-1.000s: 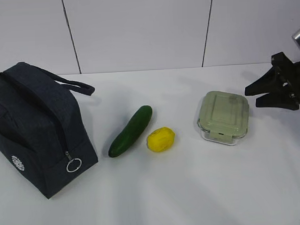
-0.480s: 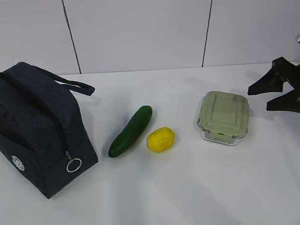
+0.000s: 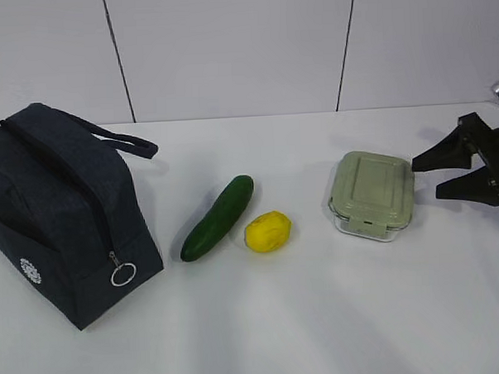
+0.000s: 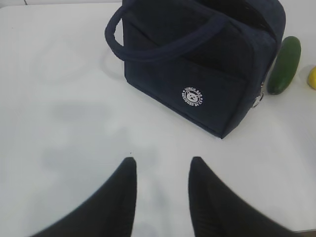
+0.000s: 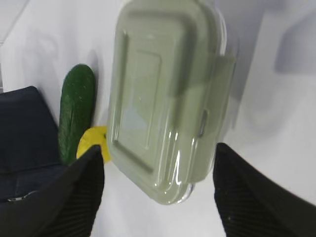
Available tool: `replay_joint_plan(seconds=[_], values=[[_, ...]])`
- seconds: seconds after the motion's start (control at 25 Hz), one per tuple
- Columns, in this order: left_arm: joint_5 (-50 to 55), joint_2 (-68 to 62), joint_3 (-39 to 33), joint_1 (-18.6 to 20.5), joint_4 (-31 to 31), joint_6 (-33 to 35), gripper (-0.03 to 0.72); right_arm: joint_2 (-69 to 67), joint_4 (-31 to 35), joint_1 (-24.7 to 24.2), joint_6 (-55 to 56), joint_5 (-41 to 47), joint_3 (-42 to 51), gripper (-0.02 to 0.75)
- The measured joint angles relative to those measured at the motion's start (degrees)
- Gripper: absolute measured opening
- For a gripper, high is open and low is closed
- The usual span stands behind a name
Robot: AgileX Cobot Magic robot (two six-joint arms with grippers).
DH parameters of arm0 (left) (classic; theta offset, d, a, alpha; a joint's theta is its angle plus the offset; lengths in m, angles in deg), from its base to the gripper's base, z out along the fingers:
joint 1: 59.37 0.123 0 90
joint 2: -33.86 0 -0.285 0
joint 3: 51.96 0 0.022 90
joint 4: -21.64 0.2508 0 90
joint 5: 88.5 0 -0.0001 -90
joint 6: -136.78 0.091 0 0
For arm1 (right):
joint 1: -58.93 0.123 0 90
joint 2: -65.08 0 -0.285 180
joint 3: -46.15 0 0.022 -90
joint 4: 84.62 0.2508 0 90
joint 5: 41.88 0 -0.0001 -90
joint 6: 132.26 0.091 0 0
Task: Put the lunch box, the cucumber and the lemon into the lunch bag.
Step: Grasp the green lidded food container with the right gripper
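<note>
right hand (image 3: pixel 424 173) spread wide, pointing left; left hand (image 4: pixel 160 170) partly parted, holding nothing.

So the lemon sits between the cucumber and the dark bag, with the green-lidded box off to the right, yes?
Not quite. The lemon lies between the cucumber and the box, as the exterior view shows. The cucumber is what lies next to the bag. The box is indeed off to the right.

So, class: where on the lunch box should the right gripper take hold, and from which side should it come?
Probably across the short sides of the lunch box, coming from the right, where the open right gripper faces it. The box lies flat, its lid clipped on.
</note>
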Motion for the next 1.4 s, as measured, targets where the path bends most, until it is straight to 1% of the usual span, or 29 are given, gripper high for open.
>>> replay_joint_plan(seconds=[0.24,0.4,0.56,1.12,1.16,1.4], values=[[0.0,0.0,0.0,0.0,0.0,0.0,0.253,-4.3,2.02,-0.83,-4.34,1.6,-0.03,0.501],[0.0,0.0,-0.04,0.0,0.0,0.0,0.253,-6.77,5.99,-0.83,-8.47,3.29,-0.12,0.501],[0.0,0.0,-0.04,0.0,0.0,0.0,0.253,-6.87,7.91,-0.83,-12.25,3.37,-0.16,0.501],[0.0,0.0,-0.04,0.0,0.0,0.0,0.253,-8.73,8.9,-0.83,-13.61,2.33,-0.16,0.501],[0.0,0.0,-0.04,0.0,0.0,0.0,0.232,-8.77,9.03,-0.83,-13.61,2.23,-0.16,0.501],[0.0,0.0,-0.04,0.0,0.0,0.0,0.249,-9.59,10.61,-0.83,-14.09,1.96,-0.16,0.501]])
